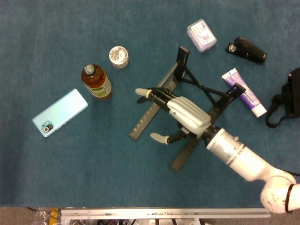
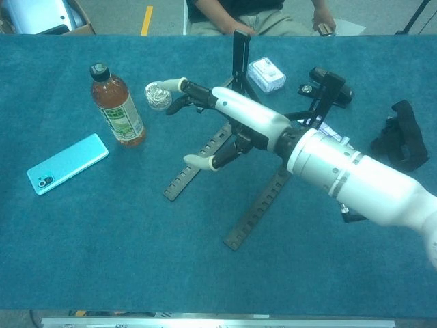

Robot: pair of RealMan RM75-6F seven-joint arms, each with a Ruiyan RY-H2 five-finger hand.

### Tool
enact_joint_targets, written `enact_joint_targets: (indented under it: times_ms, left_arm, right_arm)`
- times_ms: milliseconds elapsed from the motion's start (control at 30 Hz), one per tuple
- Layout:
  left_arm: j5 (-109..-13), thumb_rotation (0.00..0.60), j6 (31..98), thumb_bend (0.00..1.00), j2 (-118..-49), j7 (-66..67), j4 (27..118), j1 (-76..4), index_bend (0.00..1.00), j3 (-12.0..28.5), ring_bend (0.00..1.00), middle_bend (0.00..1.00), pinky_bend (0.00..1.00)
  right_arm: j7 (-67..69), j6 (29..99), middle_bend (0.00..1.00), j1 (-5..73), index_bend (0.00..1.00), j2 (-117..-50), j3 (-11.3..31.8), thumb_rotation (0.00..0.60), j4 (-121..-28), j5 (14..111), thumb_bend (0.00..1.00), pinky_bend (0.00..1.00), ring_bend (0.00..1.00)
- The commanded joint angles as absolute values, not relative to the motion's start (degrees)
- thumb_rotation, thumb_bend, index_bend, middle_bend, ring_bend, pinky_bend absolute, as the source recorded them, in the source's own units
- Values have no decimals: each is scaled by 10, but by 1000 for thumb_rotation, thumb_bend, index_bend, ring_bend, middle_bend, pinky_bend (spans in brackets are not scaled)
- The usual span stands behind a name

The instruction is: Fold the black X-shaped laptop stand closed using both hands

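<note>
The black X-shaped laptop stand (image 1: 145, 120) lies spread open mid-table, with two notched rails running toward me and upright ends at the back. In the chest view its right rail (image 2: 259, 208) is partly hidden by my right arm. My right hand (image 1: 180, 115) reaches across the stand from the right, above the left rail, fingers spread and holding nothing. In the chest view this hand (image 2: 232, 119) has its thumb low near the left rail and its fingers pointing toward the bottle. I cannot tell whether it touches the stand. My left hand is in neither view.
A tea bottle (image 1: 96, 82), a light blue phone (image 1: 60, 112) and a small round jar (image 1: 118, 56) lie to the left. A small box (image 1: 202, 35), a black device (image 1: 246, 49), a tube (image 1: 243, 97) and a black strap (image 1: 286, 101) lie right. A person sits beyond the far edge (image 2: 252, 14).
</note>
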State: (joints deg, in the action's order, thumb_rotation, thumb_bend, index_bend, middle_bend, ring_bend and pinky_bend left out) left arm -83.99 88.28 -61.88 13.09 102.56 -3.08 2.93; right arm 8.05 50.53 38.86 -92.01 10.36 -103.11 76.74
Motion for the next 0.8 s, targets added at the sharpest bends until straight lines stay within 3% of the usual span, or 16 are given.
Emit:
enact_joint_targets:
  times_ms: [33, 333, 800]
  left_arm:
    - [-839, 600, 882, 276, -619, 130, 1025, -31, 185, 29, 144, 167, 141]
    - [-837, 600, 880, 276, -621, 128, 1021, -31, 185, 30, 144, 167, 141]
    - [-841, 600, 882, 276, -625, 123, 1015, -30, 185, 30, 144, 167, 141]
  right_arm:
    - [77, 507, 210, 396, 38, -933, 113, 600, -1014, 752, 256, 57, 57]
    - [94, 494, 210, 416, 38, -962, 134, 600, -959, 714, 256, 57, 57]
    - [93, 489, 210, 415, 38, -965, 121, 600, -916, 690, 255, 57, 51]
